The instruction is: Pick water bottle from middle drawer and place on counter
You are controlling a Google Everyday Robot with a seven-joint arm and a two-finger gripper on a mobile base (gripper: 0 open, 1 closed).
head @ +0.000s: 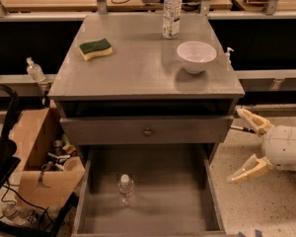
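Note:
The small clear water bottle [126, 188] with a white cap stands upright on the grey floor of the pulled-out middle drawer [153, 201], left of centre. The grey counter [138, 68] tops the cabinet above it. My gripper [238, 144] is at the right of the cabinet, beside the drawer's right wall and outside it, over the speckled floor. Its two cream fingers [249, 168] are spread wide open and hold nothing. It is well apart from the bottle.
On the counter stand a taller labelled bottle [171, 11], a white bowl [196, 56] and a green-and-yellow sponge [95, 49]. A closed drawer front with a knob [147, 131] is above the open drawer. A cardboard box [42, 169] of clutter sits at the left.

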